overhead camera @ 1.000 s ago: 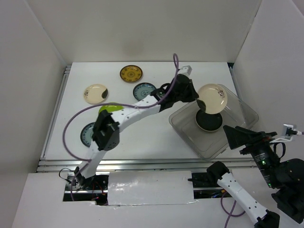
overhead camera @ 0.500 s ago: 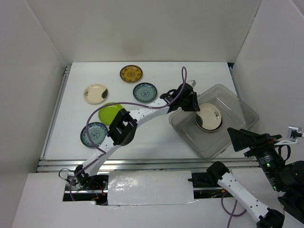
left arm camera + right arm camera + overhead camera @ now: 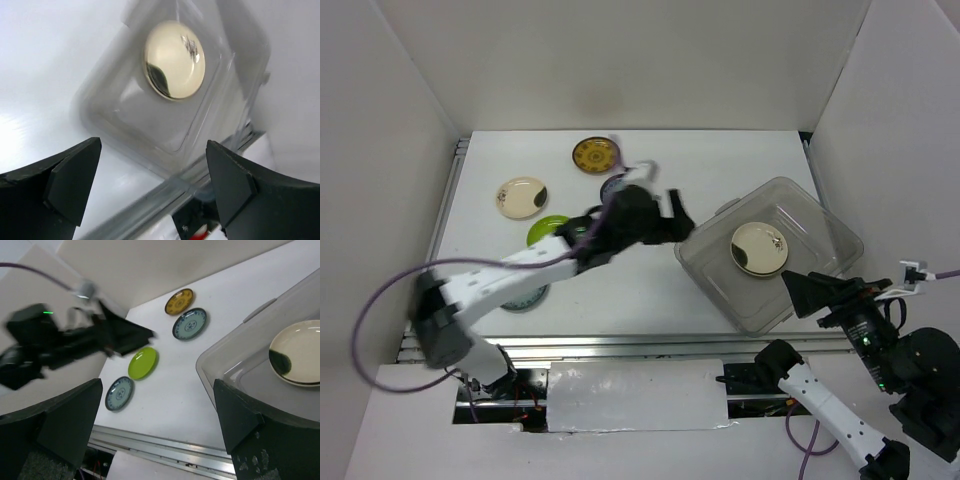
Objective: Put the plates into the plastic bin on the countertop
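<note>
Overhead, plain pale walls (image 3: 620, 60) close in the back and both sides of the white countertop (image 3: 720, 165), which has a metal rail (image 3: 620, 346) along its near edge. On the right part of that surface the clear plastic bin (image 3: 823, 240) sits turned at an angle to the edges. A cream plate (image 3: 757, 246) with a dark patch lies flat near the bin's middle. The left arm (image 3: 520, 268), blurred, stretches across the countertop, its wrist just left of the bin. The left gripper (image 3: 152, 170) hangs just off the bin's left corner, jaws spread wide and holding nothing. The right gripper (image 3: 157, 405) hovers off the bin's near corner. Its fingers are likewise fully apart and empty. Five more plates lie flat on the left half of the surface, well apart from the bin. They are a mustard-yellow plate (image 3: 595, 154) at the back, a blue-grey plate (image 3: 189, 323) just in front of it, a second cream plate (image 3: 521, 197) to the left, a lime green plate (image 3: 143, 362) and another blue-grey plate (image 3: 119, 393) nearest the rail. From above, the arm partly hides the last two.
</note>
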### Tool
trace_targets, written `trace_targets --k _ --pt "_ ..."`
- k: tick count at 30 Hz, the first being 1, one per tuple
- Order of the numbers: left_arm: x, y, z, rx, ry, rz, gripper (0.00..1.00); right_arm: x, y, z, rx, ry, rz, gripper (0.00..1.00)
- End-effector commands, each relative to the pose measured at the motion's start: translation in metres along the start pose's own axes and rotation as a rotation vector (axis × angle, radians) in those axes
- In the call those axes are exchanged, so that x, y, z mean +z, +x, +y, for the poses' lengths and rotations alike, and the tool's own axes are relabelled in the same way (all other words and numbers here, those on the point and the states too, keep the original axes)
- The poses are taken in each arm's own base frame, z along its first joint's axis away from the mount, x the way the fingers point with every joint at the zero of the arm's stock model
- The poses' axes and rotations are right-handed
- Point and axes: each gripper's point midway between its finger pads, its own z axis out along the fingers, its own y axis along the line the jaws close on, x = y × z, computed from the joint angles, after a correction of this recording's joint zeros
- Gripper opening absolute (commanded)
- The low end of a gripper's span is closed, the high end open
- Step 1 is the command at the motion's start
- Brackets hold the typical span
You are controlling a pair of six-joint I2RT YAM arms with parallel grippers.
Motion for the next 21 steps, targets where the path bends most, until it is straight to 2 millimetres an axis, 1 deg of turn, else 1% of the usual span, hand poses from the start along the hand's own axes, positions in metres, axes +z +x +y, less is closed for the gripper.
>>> trace_targets --k 1,2,3,4,5,6,7,8,9,10,11,12,14,15,16,17,18,20,21 --pt "-0.081 -0.067 0.123 -0.199 -0.322 -0.330 0.99 0.010 0.007 0.016 -0.013 -0.093 0.019 1.00" --pt "-0.097 -0.064 0.150 -0.220 -0.380 -0.326 0.99 0.016 0.018 0.018 -0.033 -0.113 0.052 1.00" --pt "-0.109 -0.064 0.174 -0.238 -0.423 -0.335 0.99 0.018 0.024 0.025 -0.053 -0.153 0.072 1.00" --pt "-0.133 -0.065 0.211 -0.288 -0.473 -0.350 0.99 0.019 0.032 0.043 -0.087 -0.258 0.112 1.00" --pt "-0.147 -0.056 0.232 -0.310 -0.522 -0.327 0.99 0.025 0.043 0.049 -0.103 -0.289 0.161 1.00" --pt "-0.159 -0.051 0.248 -0.333 -0.555 -0.331 0.99 0.032 0.057 0.052 -0.111 -0.311 0.212 1.00" --pt "-0.175 -0.038 0.262 -0.363 -0.577 -0.334 0.99 0.036 0.062 0.058 -0.116 -0.336 0.233 1.00" --pt "-0.192 -0.038 0.284 -0.414 -0.631 -0.369 0.99 0.042 0.074 0.063 -0.118 -0.359 0.286 1.00" --pt "-0.210 -0.026 0.294 -0.480 -0.669 -0.390 0.99 0.049 0.084 0.061 -0.116 -0.354 0.314 1.00" --pt "-0.221 -0.010 0.318 -0.539 -0.744 -0.400 0.99 0.054 0.084 0.066 -0.106 -0.373 0.304 1.00" --pt "-0.231 0.000 0.329 -0.583 -0.792 -0.425 0.99 0.057 0.089 0.068 -0.101 -0.385 0.318 1.00" --pt "-0.244 0.019 0.345 -0.665 -0.843 -0.455 0.99 0.061 0.092 0.070 -0.092 -0.397 0.318 1.00" --pt "-0.253 0.034 0.361 -0.759 -0.887 -0.509 0.99 0.063 0.098 0.072 -0.091 -0.414 0.338 1.00" --pt "-0.256 0.047 0.369 -0.788 -0.901 -0.521 0.99 0.063 0.099 0.074 -0.092 -0.423 0.339 1.00" --pt "-0.261 0.055 0.378 -0.839 -0.933 -0.532 0.99 0.063 0.100 0.074 -0.093 -0.428 0.346 1.00" --pt "-0.260 0.064 0.380 -0.905 -0.931 -0.528 0.99 0.064 0.103 0.073 -0.095 -0.426 0.357 1.00" --pt "-0.259 0.075 0.383 -0.931 -0.936 -0.515 0.99 0.064 0.104 0.072 -0.102 -0.421 0.361 1.00" --pt "-0.257 0.085 0.385 -0.987 -0.926 -0.521 0.99 0.063 0.104 0.068 -0.107 -0.410 0.358 1.00" --pt "-0.251 0.095 0.390 -0.988 -0.926 -0.502 0.99 0.062 0.105 0.066 -0.114 -0.406 0.360 1.00"
